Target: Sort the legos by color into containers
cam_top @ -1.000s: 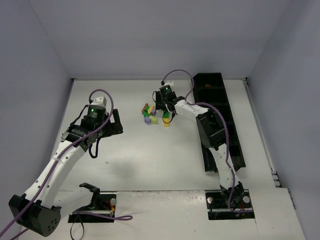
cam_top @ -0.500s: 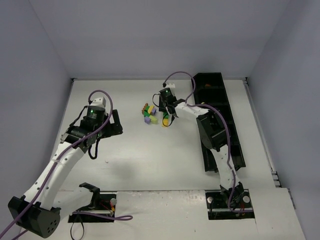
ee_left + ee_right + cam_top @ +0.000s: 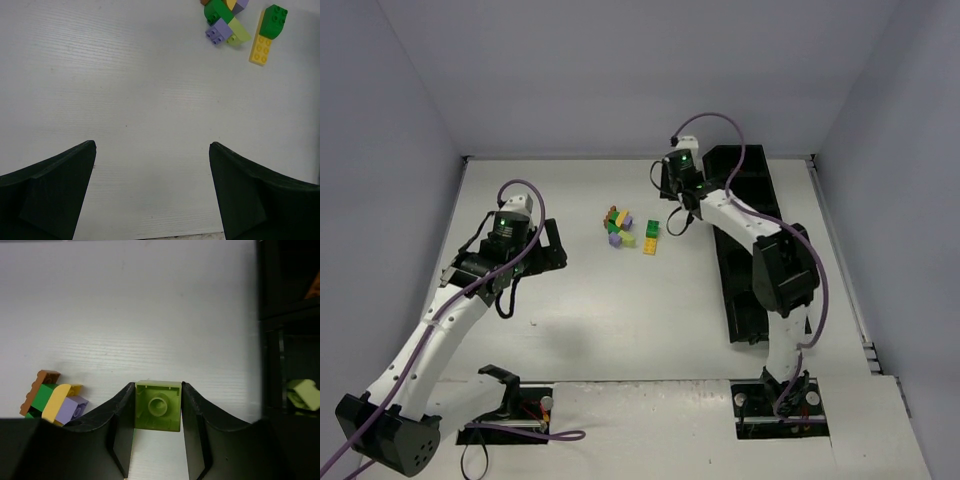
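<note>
My right gripper (image 3: 158,390) is shut on a lime lego (image 3: 158,406), which hangs underside up above the table, between the pile and the tray. From above, that gripper (image 3: 674,218) hangs just left of the black containers tray (image 3: 752,158). The other legos (image 3: 619,227) lie in a small heap mid-table, with a green brick on a yellow one (image 3: 651,237) beside it. My left gripper (image 3: 152,145) is open over bare table, and the heap (image 3: 224,22) lies far ahead to its right.
The tray (image 3: 272,325) runs along the right side. One compartment holds another lime brick (image 3: 303,394), and an orange piece (image 3: 314,290) sits in the compartment beyond. A white wall edge borders the table behind. The arm bases stand at the near edge.
My right gripper closed on the lime lego at the heap, lifted it and moved back and right toward the tray. The left arm has stayed put.
</note>
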Controlling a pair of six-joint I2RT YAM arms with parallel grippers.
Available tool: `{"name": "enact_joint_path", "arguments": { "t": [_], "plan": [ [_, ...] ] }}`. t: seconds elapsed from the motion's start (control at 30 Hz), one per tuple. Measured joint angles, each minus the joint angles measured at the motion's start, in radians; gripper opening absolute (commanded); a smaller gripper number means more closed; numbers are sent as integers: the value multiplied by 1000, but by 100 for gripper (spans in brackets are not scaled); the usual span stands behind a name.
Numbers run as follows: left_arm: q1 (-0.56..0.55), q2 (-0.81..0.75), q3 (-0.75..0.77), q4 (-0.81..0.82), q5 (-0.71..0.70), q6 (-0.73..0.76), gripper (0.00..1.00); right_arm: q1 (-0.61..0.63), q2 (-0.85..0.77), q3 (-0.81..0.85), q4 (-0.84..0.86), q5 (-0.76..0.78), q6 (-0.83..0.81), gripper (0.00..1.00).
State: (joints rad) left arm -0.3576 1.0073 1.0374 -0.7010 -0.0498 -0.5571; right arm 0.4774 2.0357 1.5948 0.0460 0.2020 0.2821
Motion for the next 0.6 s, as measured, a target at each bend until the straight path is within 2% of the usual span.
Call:
{"name": "enact_joint_path", "arguments": {
  "t": [0.3,0.6],
  "plan": [
    [0,0,-19,26,29,2,88,-119,-174,-132,-2,0,-19,0],
    [0,-3,-40,120,46,31,88,-171,-274,-230,-13,0,-31,0]
  ]
}}
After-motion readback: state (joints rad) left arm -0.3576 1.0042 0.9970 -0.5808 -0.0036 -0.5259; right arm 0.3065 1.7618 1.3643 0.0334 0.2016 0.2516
